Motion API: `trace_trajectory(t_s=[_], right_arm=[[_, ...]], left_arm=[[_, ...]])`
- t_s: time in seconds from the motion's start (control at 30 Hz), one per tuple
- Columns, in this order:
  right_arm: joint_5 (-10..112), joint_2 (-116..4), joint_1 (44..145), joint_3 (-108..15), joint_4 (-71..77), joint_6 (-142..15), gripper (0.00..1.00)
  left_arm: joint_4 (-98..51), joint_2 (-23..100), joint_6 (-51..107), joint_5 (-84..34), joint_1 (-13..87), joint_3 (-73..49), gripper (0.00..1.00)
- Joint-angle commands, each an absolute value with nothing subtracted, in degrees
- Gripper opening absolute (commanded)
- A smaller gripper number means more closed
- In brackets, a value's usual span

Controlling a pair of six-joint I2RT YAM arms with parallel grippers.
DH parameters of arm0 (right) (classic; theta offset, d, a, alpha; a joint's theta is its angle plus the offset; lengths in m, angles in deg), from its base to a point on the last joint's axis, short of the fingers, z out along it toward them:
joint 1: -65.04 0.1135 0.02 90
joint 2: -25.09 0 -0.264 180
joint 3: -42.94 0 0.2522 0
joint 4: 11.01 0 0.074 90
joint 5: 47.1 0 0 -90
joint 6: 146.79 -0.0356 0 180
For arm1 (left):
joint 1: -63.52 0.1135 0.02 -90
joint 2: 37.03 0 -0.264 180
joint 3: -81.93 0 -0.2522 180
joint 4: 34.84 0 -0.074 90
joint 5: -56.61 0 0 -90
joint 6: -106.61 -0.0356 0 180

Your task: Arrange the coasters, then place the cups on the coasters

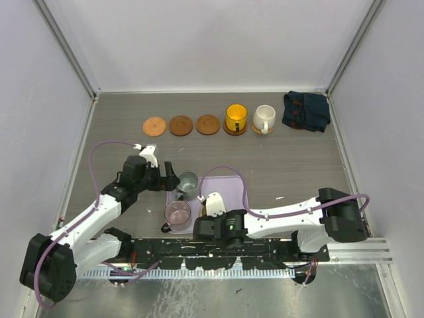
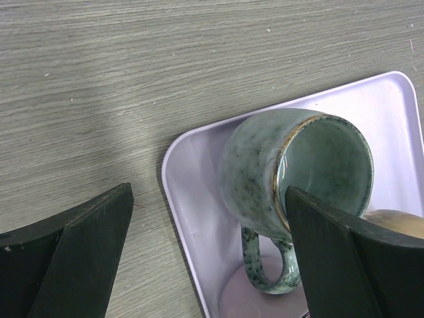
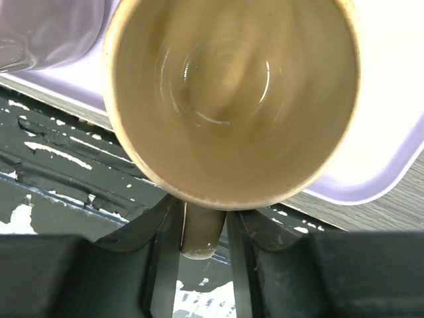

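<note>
Cup-placing step: right pincer (image 3: 202,225) clamps the handle of the tan glazed ceramic mug (image 3: 228,86) just ahead of it, left pincer (image 2: 209,192) gapes wide beside the speckled grey-green mug (image 2: 265,172); next move probably needs a clean lift toward a bare round brown wooden coaster (image 1: 181,125) far ahead.

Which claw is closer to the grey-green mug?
Left. The left gripper stands open beside the grey-green mug, one finger at its rim; the right gripper holds the tan mug by its handle.
</note>
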State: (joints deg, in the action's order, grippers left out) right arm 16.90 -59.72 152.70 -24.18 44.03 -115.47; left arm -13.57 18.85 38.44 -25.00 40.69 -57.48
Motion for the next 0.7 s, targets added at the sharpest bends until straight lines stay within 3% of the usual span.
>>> trace_trajectory(t_s=[0.0,0.1,0.2,0.67], right_arm=[[12.74,-59.88,152.98,-26.15,44.93,-119.14,0.35],[12.11,-60.10,153.01,-25.98,44.94,-119.52,0.22],[11.67,-60.60,152.94,-26.01,45.38,-119.91,0.02],[-0.60,-55.57,155.06,-28.93,52.35,-124.36,0.01]], left_arm=[[-14.96,17.86,38.06,-24.27,40.49,-57.81,0.98],[-15.23,18.38,38.19,-24.08,40.49,-57.92,0.98],[-15.52,18.77,38.19,-23.97,40.49,-58.09,0.98],[-14.86,17.29,38.16,-24.78,40.49,-58.12,0.98]])
